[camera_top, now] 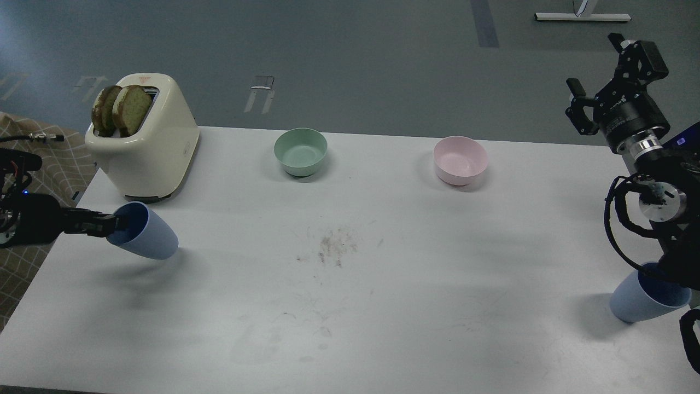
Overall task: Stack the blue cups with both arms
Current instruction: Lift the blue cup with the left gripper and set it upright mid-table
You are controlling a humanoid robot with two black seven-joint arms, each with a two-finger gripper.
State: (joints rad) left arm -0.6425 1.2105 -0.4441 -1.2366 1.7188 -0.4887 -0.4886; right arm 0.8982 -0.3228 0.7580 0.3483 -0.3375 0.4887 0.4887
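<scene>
One blue cup (149, 239) is at the table's left side, tilted with its mouth toward the left. My left gripper (116, 223) comes in from the left edge and is shut on this cup's rim, holding it just above the table. The second blue cup (637, 302) stands at the right front edge, its rim partly hidden behind my right arm. My right gripper (597, 64) is raised high above the table's far right corner, open and empty, far from both cups.
A cream toaster (147, 142) with two bread slices stands at the back left, close behind the held cup. A green bowl (300, 151) and a pink bowl (460, 159) sit along the back of the white table (383, 306). Crumbs mark the middle.
</scene>
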